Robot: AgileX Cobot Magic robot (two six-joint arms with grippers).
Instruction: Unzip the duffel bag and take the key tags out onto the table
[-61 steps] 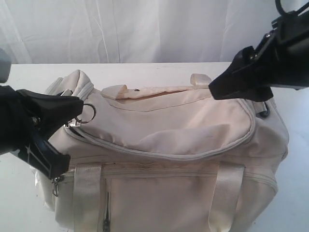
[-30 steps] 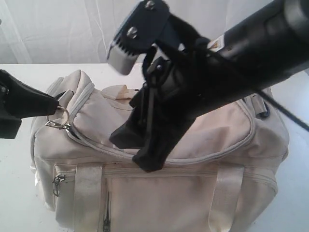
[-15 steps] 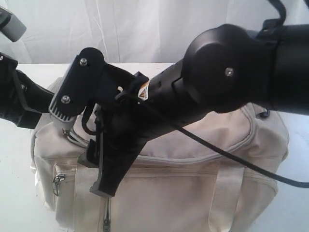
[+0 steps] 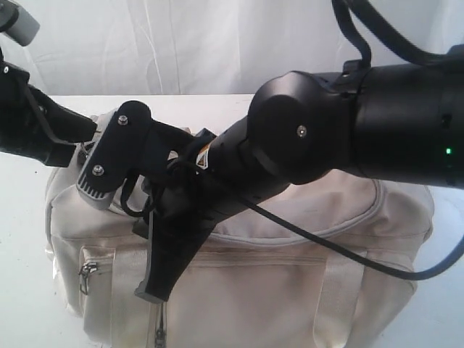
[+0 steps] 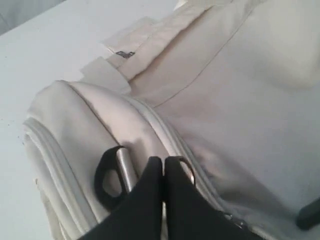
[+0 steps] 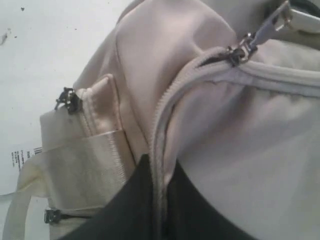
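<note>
White curtain hangs behind the table, and the duffel bag sits on that tabletop, filling the middle of the exterior view. From there, two black arms are seen. The right arm lies across the top of the bag, with the right gripper pointing down over the front near the bag's left end. The left arm comes in at the upper left corner. One green light glows on the right arm, and one black cable loops over the flap. Two webbing straps run down the front, and one pocket zip pull hangs there.

The wrist cameras show the fingers up close. The left wrist view has the left gripper with its fingers pressed together at the bag's end. One black strap ring lies just beside them, and a thin metal ring is at their edge. I cannot tell whether that metal ring is pinched.

The right wrist view shows that gripper's fingers drawn in on the flap's pale zip track, which runs between them. It also shows one main zip slider, two pocket pulls and one barcode tag on the table.
</note>
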